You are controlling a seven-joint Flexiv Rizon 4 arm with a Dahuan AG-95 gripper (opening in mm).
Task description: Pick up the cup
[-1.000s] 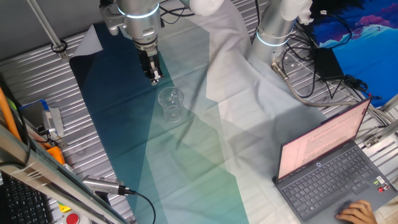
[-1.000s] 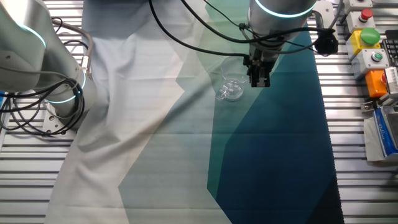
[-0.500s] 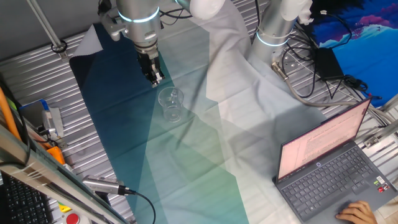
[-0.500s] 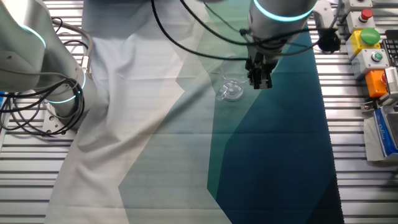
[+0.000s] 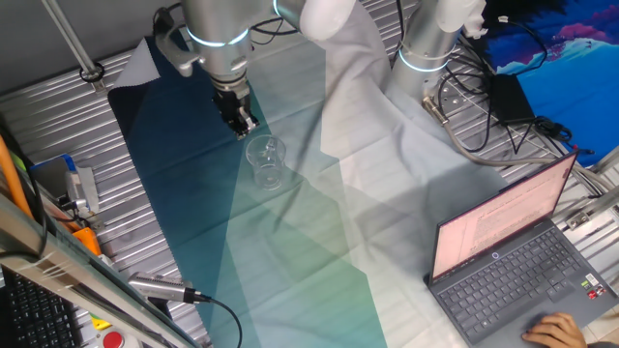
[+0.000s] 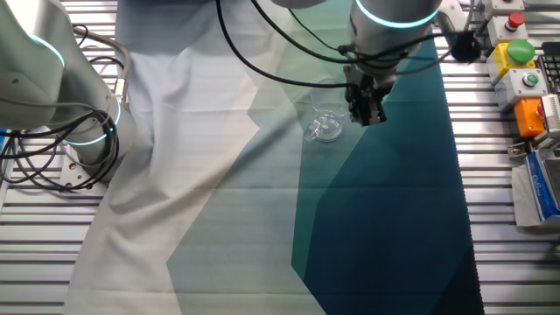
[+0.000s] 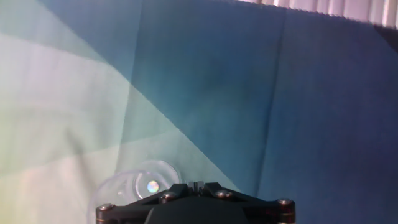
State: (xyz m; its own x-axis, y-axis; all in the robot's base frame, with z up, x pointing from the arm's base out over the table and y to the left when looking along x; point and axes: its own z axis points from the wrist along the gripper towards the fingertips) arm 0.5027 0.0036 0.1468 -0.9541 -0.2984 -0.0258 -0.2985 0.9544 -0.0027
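Observation:
The cup [image 5: 265, 162] is small, clear and see-through. It stands upright on the blue-green cloth [image 5: 193, 184]. It also shows in the other fixed view [image 6: 325, 123] and at the bottom left of the hand view [image 7: 140, 183]. My gripper [image 5: 244, 124] hangs well above the cloth, close beside the cup on its dark-blue side, not touching it. It also shows in the other fixed view [image 6: 367, 114]. Its fingers are pressed together and hold nothing. In the hand view only the gripper's [image 7: 198, 185] black body shows, to the right of the cup.
A second arm's base [image 5: 426, 48] stands behind on the white cloth, with cables [image 5: 484, 116] beside it. An open laptop [image 5: 513, 261] with a person's hand [image 5: 556, 332] is at the front right. Button boxes [image 6: 518, 52] and tools [image 5: 77, 193] line the table edges.
The gripper has turned a little at the wrist and shifted slightly down and toward the cup. The cup has not moved.

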